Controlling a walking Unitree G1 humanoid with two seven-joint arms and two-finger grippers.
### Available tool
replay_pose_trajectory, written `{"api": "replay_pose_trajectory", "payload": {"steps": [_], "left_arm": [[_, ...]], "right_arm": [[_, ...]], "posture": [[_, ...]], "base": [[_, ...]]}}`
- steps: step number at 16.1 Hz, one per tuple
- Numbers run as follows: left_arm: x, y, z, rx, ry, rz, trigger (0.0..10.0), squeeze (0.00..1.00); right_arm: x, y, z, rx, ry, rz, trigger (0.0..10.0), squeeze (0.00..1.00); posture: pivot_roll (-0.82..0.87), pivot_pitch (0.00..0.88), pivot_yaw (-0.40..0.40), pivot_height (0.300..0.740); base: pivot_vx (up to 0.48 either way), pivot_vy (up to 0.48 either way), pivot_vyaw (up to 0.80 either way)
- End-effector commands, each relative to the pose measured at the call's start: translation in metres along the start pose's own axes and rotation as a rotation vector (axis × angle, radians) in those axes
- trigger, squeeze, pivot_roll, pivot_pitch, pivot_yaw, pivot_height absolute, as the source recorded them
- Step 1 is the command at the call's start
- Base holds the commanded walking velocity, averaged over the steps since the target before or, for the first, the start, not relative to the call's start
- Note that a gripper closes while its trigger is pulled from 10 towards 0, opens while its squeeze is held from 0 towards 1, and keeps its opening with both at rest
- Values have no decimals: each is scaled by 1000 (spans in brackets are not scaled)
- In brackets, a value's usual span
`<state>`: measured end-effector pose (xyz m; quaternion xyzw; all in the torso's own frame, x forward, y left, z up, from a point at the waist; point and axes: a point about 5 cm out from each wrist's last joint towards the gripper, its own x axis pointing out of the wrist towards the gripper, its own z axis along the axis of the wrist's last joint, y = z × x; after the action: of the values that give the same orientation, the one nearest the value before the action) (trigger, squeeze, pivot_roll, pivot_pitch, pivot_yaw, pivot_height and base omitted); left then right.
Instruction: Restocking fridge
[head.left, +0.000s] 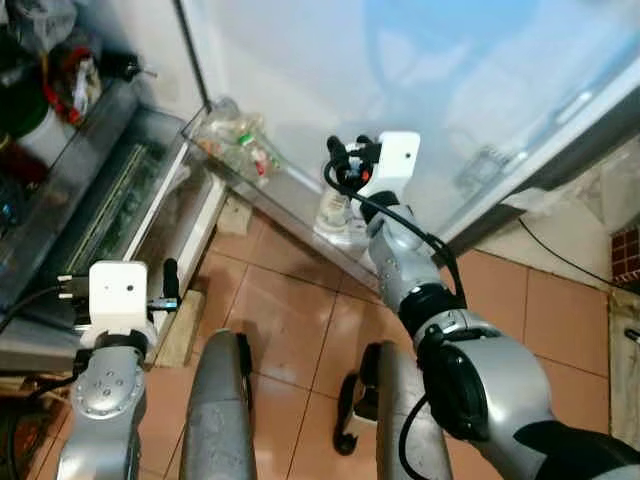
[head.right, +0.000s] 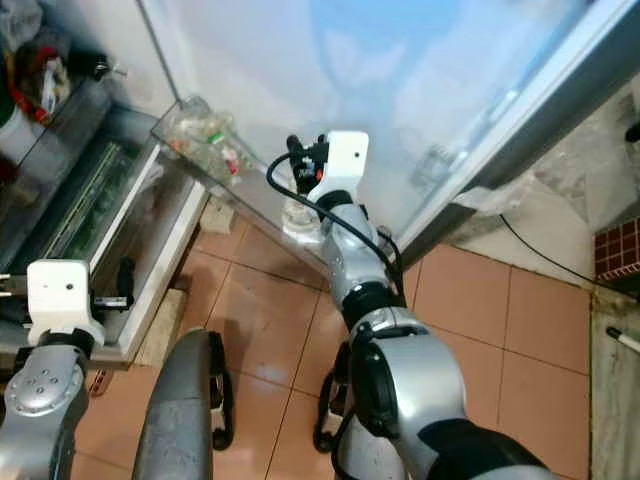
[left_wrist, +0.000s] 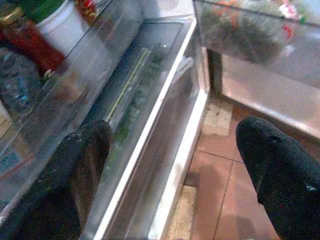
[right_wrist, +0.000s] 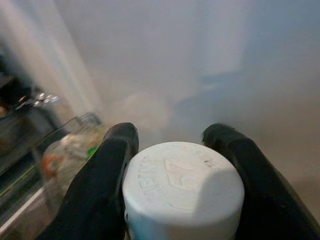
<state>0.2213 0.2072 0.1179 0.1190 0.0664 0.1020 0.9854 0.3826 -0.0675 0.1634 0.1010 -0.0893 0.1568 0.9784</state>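
A clear bottle with a white cap stands in the transparent bottom shelf of the open fridge door. My right gripper reaches out to it nearly level, its two black fingers pressed against either side of the cap. My left gripper hangs open and holds nothing, low at the left, in front of the fridge's lower glass drawers.
A clear bag of packets fills the door shelf's left end. Jars and a white tub sit on the fridge shelf above the drawers. The white door panel rises behind the shelf. Terracotta floor tiles lie below; a cable runs at right.
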Motion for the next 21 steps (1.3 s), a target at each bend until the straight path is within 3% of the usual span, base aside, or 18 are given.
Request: {"api": "replay_pose_trajectory", "payload": {"steps": [1, 5, 11, 12, 14, 19, 21], "left_arm": [[-2, 0, -4, 2, 13, -10, 10000, 0], [-2, -1, -4, 0, 13, -8, 10000, 0], [-8, 1, -3, 10, 16, -7, 10000, 0], [-10, 2, -3, 13, 16, -6, 10000, 0], [-14, 3, -3, 15, 17, 0, 10000, 0], [-31, 13, 8, 3, -37, 15, 10000, 0], [-36, 15, 11, 0, -42, 9, 10000, 0]], "right_arm": [[8, 4, 19, -38, -88, 23, 10000, 0], [7, 5, 19, -83, -91, 41, 10000, 0], [-5, 5, -9, -154, 35, 72, 10000, 0], [-6, 8, -13, -87, 42, 85, 10000, 0], [-7, 13, -17, -102, 60, 86, 10000, 0], [2, 35, 1, -62, -56, 172, 10000, 0], [8, 42, 12, -86, -96, 202, 10000, 0]], "posture": [[247, 311, -71, 631], [250, 313, -72, 631], [288, 337, -67, 631], [292, 342, -68, 631], [302, 354, -67, 631], [329, 410, -58, 631], [348, 443, -55, 631]], "base": [[244, 0, 0], [0, 0, 0], [0, 0, 0], [0, 0, 0], [0, 0, 0], [0, 0, 0], [0, 0, 0]]}}
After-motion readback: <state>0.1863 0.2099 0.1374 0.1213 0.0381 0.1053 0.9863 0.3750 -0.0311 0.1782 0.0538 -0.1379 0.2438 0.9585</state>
